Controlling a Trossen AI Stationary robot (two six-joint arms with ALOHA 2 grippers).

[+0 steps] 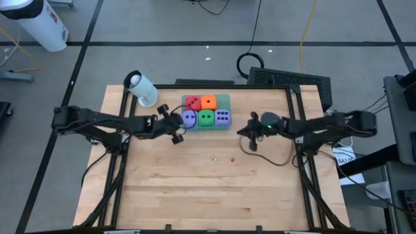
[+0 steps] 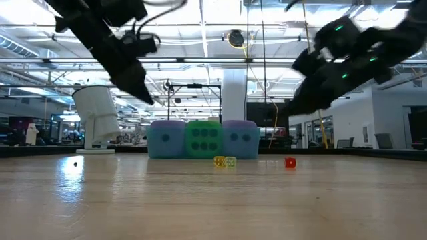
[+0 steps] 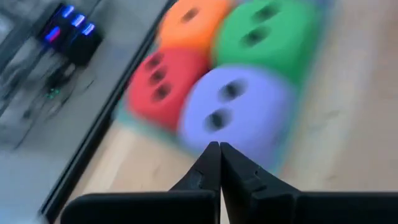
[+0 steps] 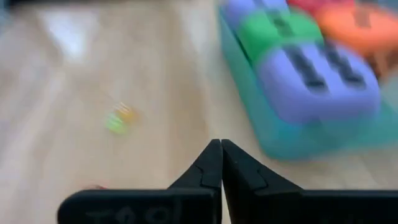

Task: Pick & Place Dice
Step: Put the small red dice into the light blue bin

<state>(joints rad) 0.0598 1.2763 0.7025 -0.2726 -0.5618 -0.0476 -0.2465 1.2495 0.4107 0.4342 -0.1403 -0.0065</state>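
Five soft dice sit on the flat teal tray [image 1: 225, 99] near the table's far edge: red [image 1: 192, 103] and orange [image 1: 208, 102] in the back row, purple [image 1: 189, 118], green [image 1: 206, 118] and purple [image 1: 222, 117] in front. My left gripper [image 1: 178, 122] is shut and hovers just left of the tray, above the level of the dice in the low view [image 2: 148, 99]. My right gripper [image 1: 242, 132] is also shut. It hangs right of the tray and above the table [image 2: 297, 109]. Both wrist views show fingertips closed on nothing [image 3: 219, 146] [image 4: 221, 144].
Tiny hard dice lie on the wood in front of the tray: a yellow-green pair [image 2: 225, 161] and a red one [image 2: 290, 162]. A white cylinder [image 1: 140, 88] lies at the far left corner and a black pad [image 1: 289, 80] at the far right. The near half is bare wood.
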